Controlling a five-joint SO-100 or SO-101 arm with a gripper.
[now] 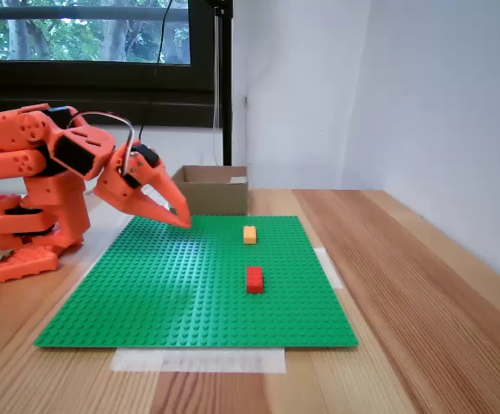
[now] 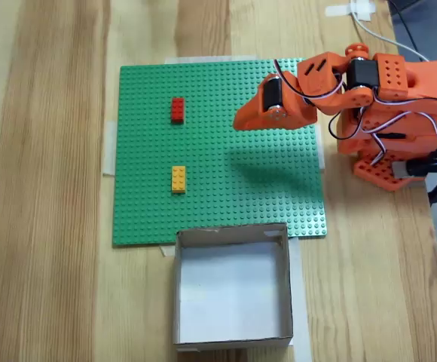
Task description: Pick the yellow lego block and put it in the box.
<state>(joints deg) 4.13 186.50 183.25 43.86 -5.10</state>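
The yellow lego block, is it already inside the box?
No, the yellow lego block sits on the green baseplate, outside the box.

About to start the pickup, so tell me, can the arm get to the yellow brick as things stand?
Probably yes. The yellow brick sits alone on the green baseplate, apart from the red brick and the box. Nothing lies between it and the gripper, which hangs above the plate.

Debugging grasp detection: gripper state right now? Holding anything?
Gripper: shut, holding nothing. It hangs above the green baseplate; the yellow lego block lies untouched on the plate.
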